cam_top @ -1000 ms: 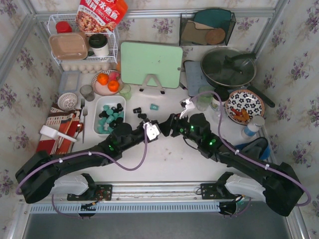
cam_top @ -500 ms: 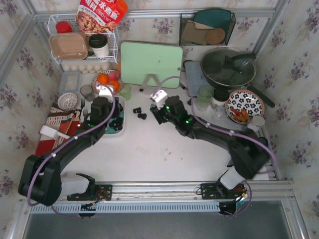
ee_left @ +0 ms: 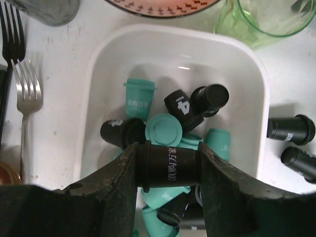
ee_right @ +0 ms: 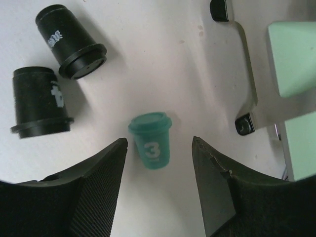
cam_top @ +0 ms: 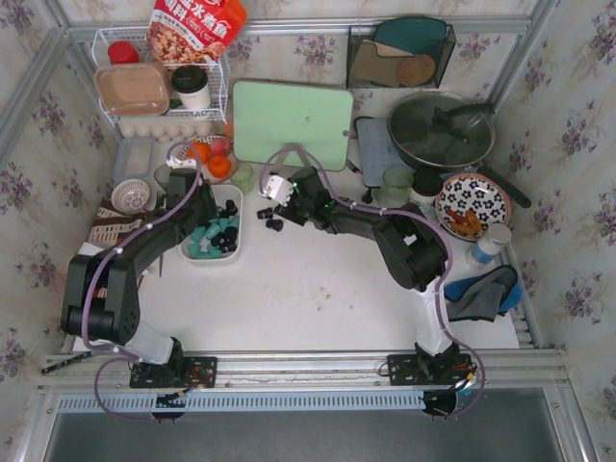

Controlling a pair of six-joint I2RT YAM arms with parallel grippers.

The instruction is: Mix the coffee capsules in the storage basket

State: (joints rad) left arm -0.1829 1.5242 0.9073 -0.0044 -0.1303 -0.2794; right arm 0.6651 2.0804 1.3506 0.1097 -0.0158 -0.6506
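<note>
From above, the left arm (cam_top: 144,245) has swung out over the storage basket (cam_top: 207,260), while the right arm (cam_top: 361,221) has reached towards two black capsules (cam_top: 269,219) loose on the desk (cam_top: 318,298). The left wrist view shows the left pincer (ee_left: 168,163) clamped on a black capsule (ee_left: 170,170) above the basket's pile, probably for dropping. In the right wrist view, the right pincer (ee_right: 158,148) is apart, straddling a teal capsule (ee_right: 150,143) that lies outside the basket.

Overhead view looks down; both close, downward wrist views share two black capsules (ee_left: 291,130).
</note>
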